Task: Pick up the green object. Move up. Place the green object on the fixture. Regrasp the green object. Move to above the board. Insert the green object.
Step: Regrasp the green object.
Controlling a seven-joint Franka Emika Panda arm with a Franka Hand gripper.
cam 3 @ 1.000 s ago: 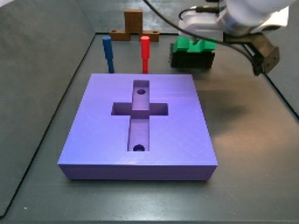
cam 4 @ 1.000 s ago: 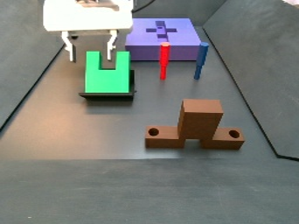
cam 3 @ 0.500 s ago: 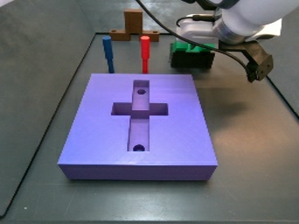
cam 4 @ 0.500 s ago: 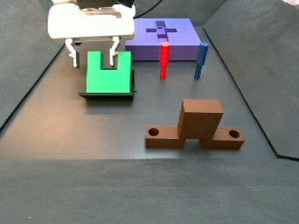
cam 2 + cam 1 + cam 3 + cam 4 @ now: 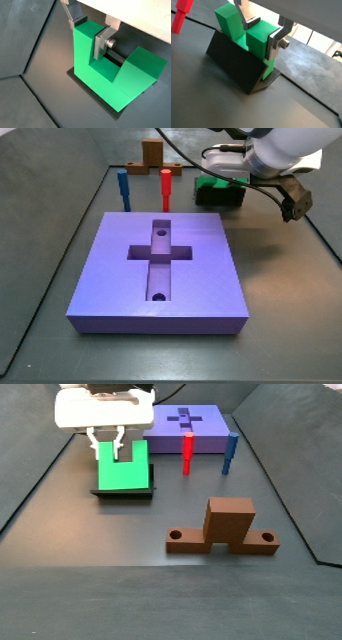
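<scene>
One board is seen nearest in a side view: a purple-blue slab lying on the dark worktop, with one cross-shaped cutout and two round holes in its top. Taken from the board as landmark, two thin upright pegs stand just beyond its far edge, one blue peg and one red peg, near each other but apart. Beyond the pegs, further from the board, one brown wooden stand is visible.

Past the board's far corner on the red peg's side, one fixture sits on the worktop as a dark block, and one green object rests on top of it. The tool is positioned directly over that block.

In a side view taken from the opposite end, the same count is confirmed: one stand nearest, then the red peg and blue peg, with the board furthest. The green object lies sloped on the fixture, well to the side of the board, and the tool is lowered onto its upper end.

In both wrist views, the two prongs of the green object are counted, joined in a U. One prong is bracketed by the two silver fingers, which are closed to the width of that prong; the pads appear to be pressed against its sides. The dark fixture lies under the piece.
</scene>
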